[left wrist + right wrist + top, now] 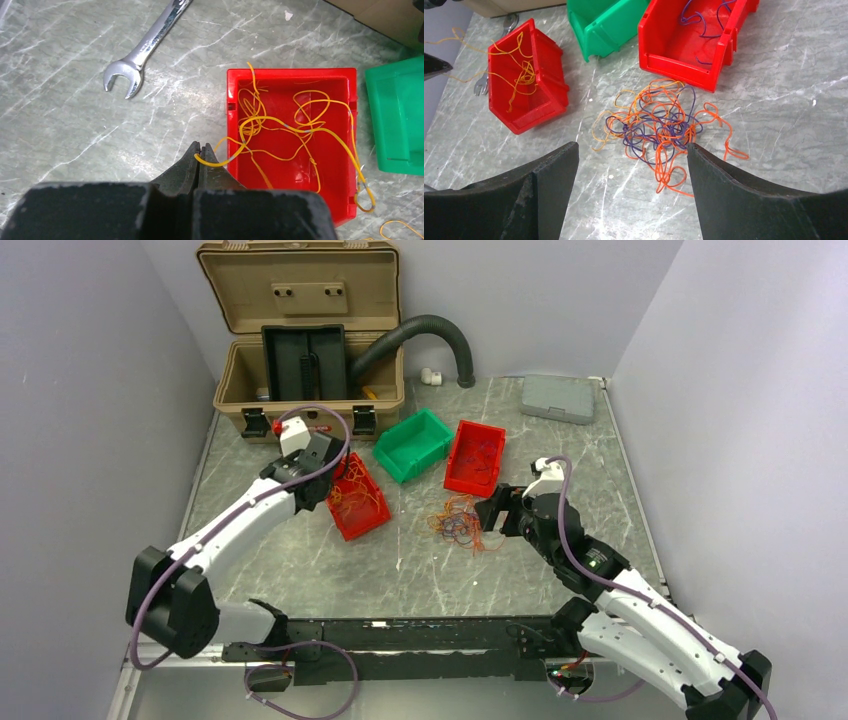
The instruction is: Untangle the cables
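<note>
Cable (265, 118) tight in left pincer (201, 148)

The left arm (235, 525) stretches from its base forward and toward the middle, and its wrist is bent downward. The left gripper (201, 149) has its jaws pressed together and pinches a yellow cable (265, 118) at the tips. The right arm (640, 605) reaches forward and inward, with the elbow low. The right gripper (631, 150) points only slightly down, and its fingers (549, 170) stand wide apart.
</note>
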You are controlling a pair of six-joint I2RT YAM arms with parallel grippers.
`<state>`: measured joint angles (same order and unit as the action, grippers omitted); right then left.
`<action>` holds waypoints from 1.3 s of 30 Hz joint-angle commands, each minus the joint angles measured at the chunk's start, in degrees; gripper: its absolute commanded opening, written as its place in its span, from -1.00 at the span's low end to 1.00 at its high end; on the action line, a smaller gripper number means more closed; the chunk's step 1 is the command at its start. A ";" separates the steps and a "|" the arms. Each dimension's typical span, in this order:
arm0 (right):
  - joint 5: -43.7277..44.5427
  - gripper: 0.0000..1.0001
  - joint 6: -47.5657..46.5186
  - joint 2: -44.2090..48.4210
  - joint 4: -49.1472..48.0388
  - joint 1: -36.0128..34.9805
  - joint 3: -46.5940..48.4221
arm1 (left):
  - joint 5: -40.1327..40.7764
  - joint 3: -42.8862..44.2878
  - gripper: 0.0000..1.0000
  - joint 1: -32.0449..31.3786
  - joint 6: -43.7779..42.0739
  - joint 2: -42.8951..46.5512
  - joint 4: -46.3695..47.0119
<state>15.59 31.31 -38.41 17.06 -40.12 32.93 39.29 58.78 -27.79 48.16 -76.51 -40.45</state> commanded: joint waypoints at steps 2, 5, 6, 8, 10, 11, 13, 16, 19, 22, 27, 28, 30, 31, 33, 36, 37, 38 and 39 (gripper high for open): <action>0.27 0.63 0.72 -0.33 -2.01 0.03 -0.31 | 0.24 -2.41 -1.00 0.33 -4.04 1.58 4.03; 0.06 0.63 0.77 -0.60 -1.82 -0.05 -0.06 | -4.66 -1.76 -1.00 0.28 -7.34 -1.23 6.97; 0.05 0.62 0.73 -0.63 -1.66 -0.07 0.09 | -6.47 -1.48 -1.00 0.33 -8.35 -2.28 7.87; 0.13 0.63 0.62 -0.50 -1.29 0.06 0.28 | -9.28 -1.00 -1.00 0.28 -9.95 -3.61 9.58; 0.30 0.63 0.53 -0.16 -0.84 0.01 0.43 | -11.09 -0.66 -1.00 0.33 -11.56 -4.07 11.00; 0.39 0.62 0.51 0.07 -0.66 -0.04 0.41 | -11.53 -0.54 -1.00 0.30 -12.24 -4.16 11.60; 0.66 0.63 0.59 0.47 -0.38 0.02 0.30 | -9.71 0.69 -1.00 0.26 -11.92 -4.89 9.77; 0.75 0.63 0.68 0.87 -0.25 0.05 0.19 | -3.45 4.65 -1.00 0.31 -7.27 -7.75 1.63; 0.69 0.63 0.68 0.92 -0.42 0.04 -0.11 | -3.59 5.85 -1.00 0.34 -8.30 -9.69 1.11; 0.47 0.63 0.60 0.65 -0.51 -0.05 0.11 | -9.48 4.80 -0.90 0.32 -11.48 -9.93 5.17; 0.72 0.63 -0.14 0.48 0.39 0.08 1.10 | -14.80 4.32 -0.41 0.28 -13.93 -8.41 8.44; 0.83 0.63 -0.33 0.57 0.50 -0.04 1.21 | -14.66 4.18 -0.17 0.35 -14.37 -7.71 8.63; 1.08 0.62 -0.54 0.77 0.69 0.07 1.34 | -13.63 4.15 0.20 0.37 -14.71 -6.08 8.50; 1.10 0.63 -0.55 0.83 0.69 -0.01 1.35 | -13.22 4.23 0.28 0.34 -14.94 -5.24 8.41; 1.04 0.63 -0.55 0.88 0.52 -0.07 1.20 | -12.92 4.72 0.34 0.33 -15.09 -3.90 7.80; 0.94 0.63 -0.51 0.67 0.30 -0.01 1.01 | -14.15 5.67 0.39 0.28 -15.39 -2.44 7.69; 0.93 0.63 -0.47 0.58 0.27 0.03 1.00 | -15.24 5.85 0.42 0.33 -15.81 -1.98 8.16; 0.88 0.63 -0.53 0.54 0.21 0.08 1.06 | -16.82 5.79 0.45 0.33 -16.53 -1.71 9.04; 0.85 0.63 -0.59 0.46 0.17 0.05 1.05 | -18.92 5.61 0.49 0.34 -17.42 -1.49 10.24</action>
<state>15.99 31.51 -38.17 17.61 -40.12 32.86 25.63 62.72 -27.55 33.47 -80.40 -33.54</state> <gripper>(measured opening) 0.815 0.715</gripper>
